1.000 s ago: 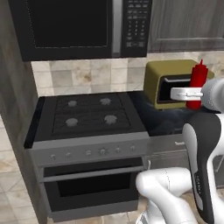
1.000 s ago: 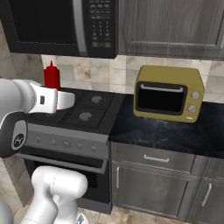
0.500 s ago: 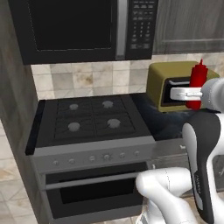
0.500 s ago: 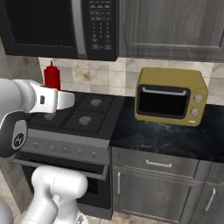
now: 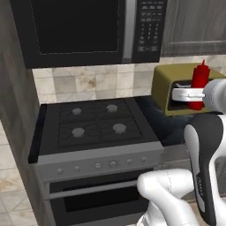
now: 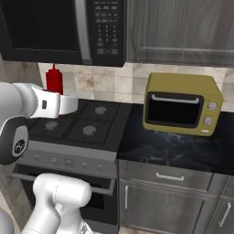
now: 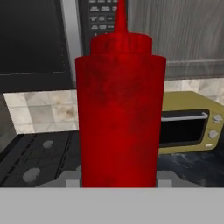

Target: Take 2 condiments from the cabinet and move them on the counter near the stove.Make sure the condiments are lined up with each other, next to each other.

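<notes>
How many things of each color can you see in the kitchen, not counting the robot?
Red: 1, the red squeeze bottle with the pointed cap, held upright in the claw.
Olive-yellow: 1, the boxy toaster oven.
Black: 2, the four-burner gas stove and the microwave above it.
Total: 4

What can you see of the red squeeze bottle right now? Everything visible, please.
The red squeeze bottle is a plain, unlabelled cylinder of glossy, faintly mottled red that looks like plastic, with a narrower red collar and a pointed red nozzle on top. It stands upright, cap up, held in the gripper, whose jaws are closed on its lower body. It is carried in the air, touching nothing else. In the right base view it hangs above the stove; in the left base view it shows before the olive-yellow toaster oven.
</notes>
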### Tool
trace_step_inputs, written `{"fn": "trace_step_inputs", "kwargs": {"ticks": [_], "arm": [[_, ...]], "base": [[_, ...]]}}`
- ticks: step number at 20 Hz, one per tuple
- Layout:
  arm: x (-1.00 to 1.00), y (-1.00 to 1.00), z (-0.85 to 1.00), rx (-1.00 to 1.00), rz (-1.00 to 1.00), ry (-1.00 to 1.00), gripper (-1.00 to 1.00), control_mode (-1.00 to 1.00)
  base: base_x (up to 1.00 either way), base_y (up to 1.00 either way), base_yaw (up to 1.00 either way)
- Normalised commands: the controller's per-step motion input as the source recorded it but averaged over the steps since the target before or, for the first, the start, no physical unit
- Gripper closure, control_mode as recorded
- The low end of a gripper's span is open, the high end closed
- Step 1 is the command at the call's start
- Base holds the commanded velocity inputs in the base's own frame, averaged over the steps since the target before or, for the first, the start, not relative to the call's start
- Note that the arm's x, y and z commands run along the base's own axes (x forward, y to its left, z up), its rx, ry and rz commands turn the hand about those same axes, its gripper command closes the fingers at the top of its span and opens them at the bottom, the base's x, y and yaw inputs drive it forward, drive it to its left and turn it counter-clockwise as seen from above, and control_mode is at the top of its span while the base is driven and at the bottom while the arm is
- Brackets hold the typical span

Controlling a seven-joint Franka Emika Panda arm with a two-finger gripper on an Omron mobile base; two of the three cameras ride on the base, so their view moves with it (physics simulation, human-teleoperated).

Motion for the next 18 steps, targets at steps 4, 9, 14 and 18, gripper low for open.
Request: {"fn": "trace_step_inputs", "kwargs": {"ticks": [4,9,14,18], "arm": [[0.00,0.00,0.00,0.00,0.00,0.00,1.00,1.00],[0.00,0.00,0.00,0.00,0.00,0.00,1.00,1.00],[0.00,0.00,0.00,0.00,0.00,0.00,1.00,1.00],[0.00,0.00,0.00,0.00,0.00,0.00,1.00,1.00]], "base": [[0.39,0.31,-0.05],[0.31,0.25,-0.04],[0.04,0.00,0.00],[0.00,0.00,0.00]]}}
